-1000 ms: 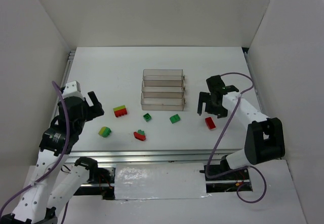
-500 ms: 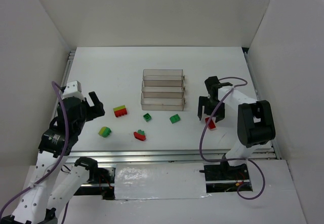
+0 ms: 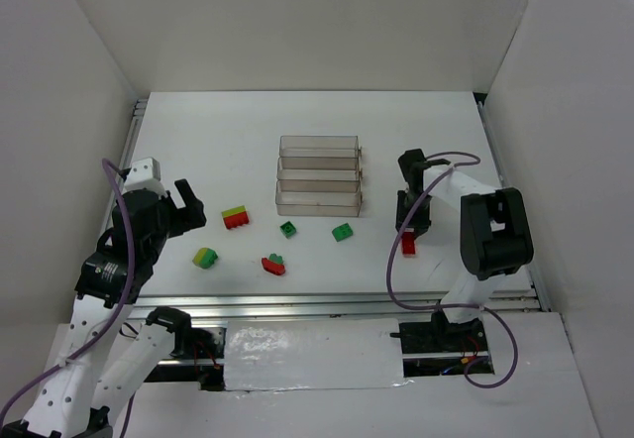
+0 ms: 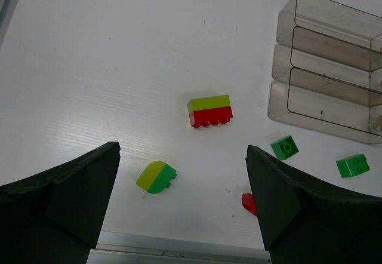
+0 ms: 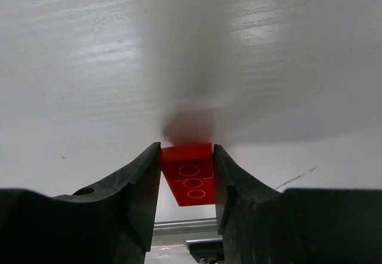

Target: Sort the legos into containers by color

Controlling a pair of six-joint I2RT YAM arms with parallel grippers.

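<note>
Right gripper (image 5: 186,155) clamped on red brick (image 5: 192,183) (shallow hold, one end); lift straight, then left toward containers (image 3: 317,200). Left gripper (image 4: 182,149) wide.

Glossy, smooth plastic is seen in the red brick (image 5: 190,180), clear, faintly smoky plastic in the containers (image 4: 316,106), and a white, faintly streaked sheen on the tabletop (image 4: 107,67).

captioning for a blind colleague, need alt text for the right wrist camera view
The right pincer clamps a small red brick, its two dark fingers pressed against the brick's sides, with three round hollow tubes showing on the brick's underside. Behind it is the white table, blurred just above the brick.
</note>
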